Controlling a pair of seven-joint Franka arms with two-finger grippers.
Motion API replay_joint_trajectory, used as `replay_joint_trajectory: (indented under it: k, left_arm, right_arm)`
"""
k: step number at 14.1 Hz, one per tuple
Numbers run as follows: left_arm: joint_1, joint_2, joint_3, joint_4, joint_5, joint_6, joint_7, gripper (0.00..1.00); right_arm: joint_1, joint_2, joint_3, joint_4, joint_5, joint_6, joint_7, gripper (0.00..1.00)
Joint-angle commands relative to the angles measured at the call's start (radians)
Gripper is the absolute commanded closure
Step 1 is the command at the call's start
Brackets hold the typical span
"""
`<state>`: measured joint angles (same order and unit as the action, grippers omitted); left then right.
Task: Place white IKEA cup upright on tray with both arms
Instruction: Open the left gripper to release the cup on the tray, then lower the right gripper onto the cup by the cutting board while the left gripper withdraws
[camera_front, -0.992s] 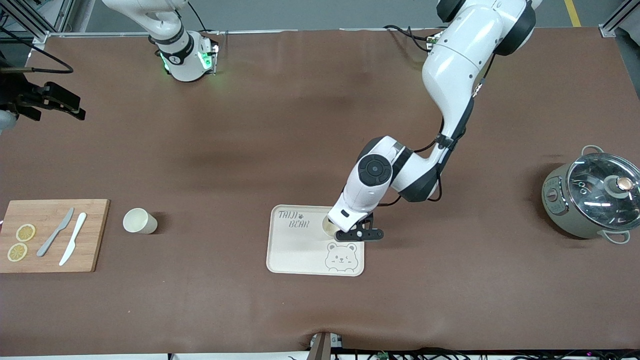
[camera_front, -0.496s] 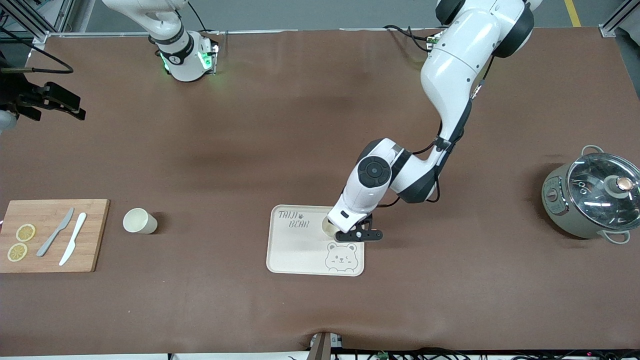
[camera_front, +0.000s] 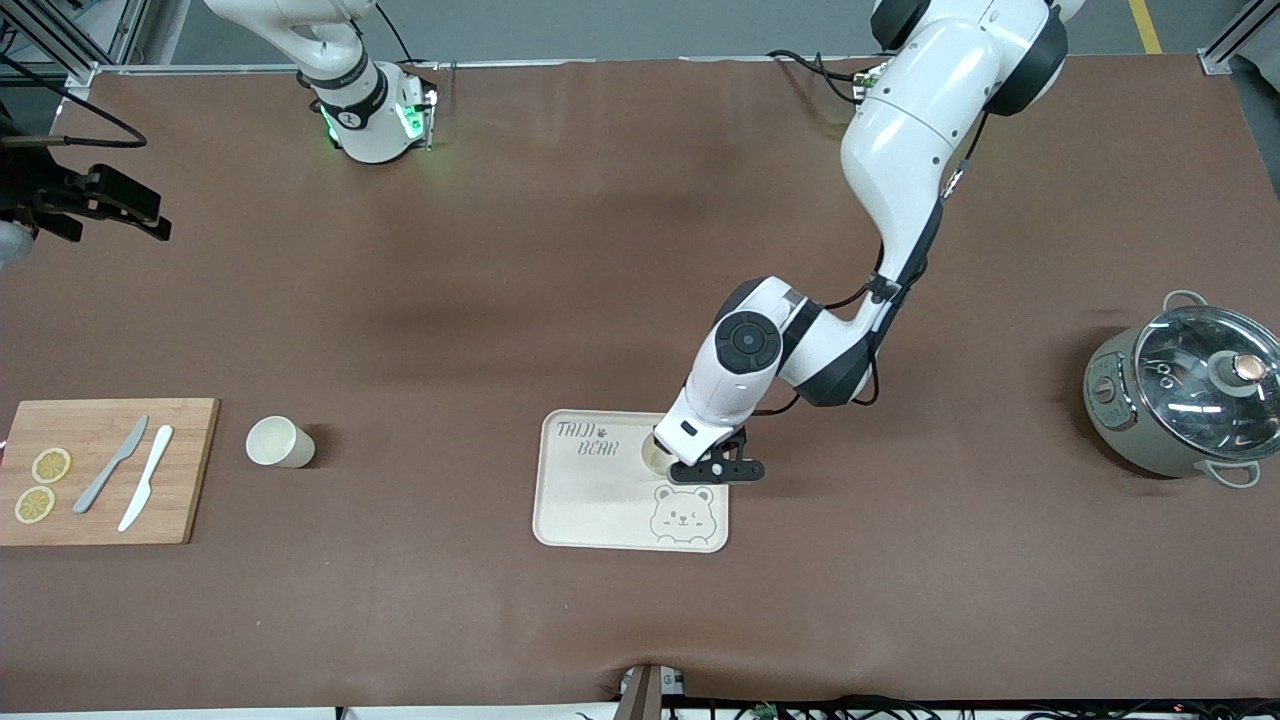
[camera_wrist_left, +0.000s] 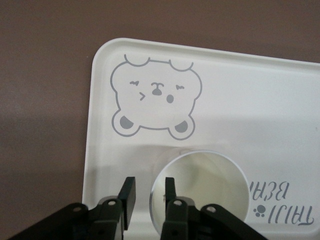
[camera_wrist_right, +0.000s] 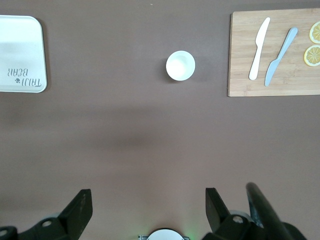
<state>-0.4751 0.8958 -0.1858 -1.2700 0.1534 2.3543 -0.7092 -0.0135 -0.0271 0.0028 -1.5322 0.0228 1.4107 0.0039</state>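
Looking across from the front camera, I saw one white cup (camera_wrist_left: 200, 187) standing upright on the tray (camera_front: 590, 510), at about eleven o'clock of the bear drawing (camera_front: 682, 513). The left gripper (camera_wrist_left: 149, 189) hung right over it, jaws a little spread astride the cup's wall, one finger inside the mouth and one outside, apparently not squeezing. A second white cup (camera_front: 280, 441) stood upright on the surface at nine o'clock of the tray, just beside the cutting board (camera_front: 180, 470). The right gripper (camera_wrist_right: 148, 200) waited high over the right arm's end of the surface, jaws wide apart. I judged such a cup light, stiff and smooth-walled, so likely slippery. It was best taken by pinching the rim wall squarely from above, since an off-centre grip could tip it.
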Motion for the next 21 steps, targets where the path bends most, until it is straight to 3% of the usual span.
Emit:
replay_joint_trajectory:
  k: [1,2,8,10,14,21]
  left_arm:
    - [-0.016,0.003,0.017,-0.002,0.034,0.022,-0.024,0.07]
    - [-0.016,0.002,0.017,-0.002,0.034,0.022,-0.022,0.0]
    - [-0.01,-0.032,0.017,0.003,0.034,-0.029,-0.022,0.0]
    - [-0.005,-0.06,0.017,0.004,0.035,-0.078,-0.019,0.0]
    - [0.009,-0.15,0.022,0.004,0.037,-0.272,0.04,0.0]
    - [0.186,-0.382,0.013,-0.002,0.026,-0.648,0.344,0.0]
  right_arm:
    - [-0.032,0.026,0.006,0.011,-0.001,-0.016,-0.013,0.0]
    - [-0.031,0.039,0.008,0.011,-0.001,-0.016,-0.016,0.0]
    - [-0.046,0.171,0.006,0.012,-0.041,0.0,-0.016,0.0]
    - [-0.066,0.229,0.006,0.008,-0.041,0.065,-0.018,0.0]
    - [-0.086,0.346,0.006,-0.012,-0.041,0.201,-0.018,0.0]
    - [-0.137,0.539,0.006,-0.022,-0.041,0.499,-0.09,0.0]
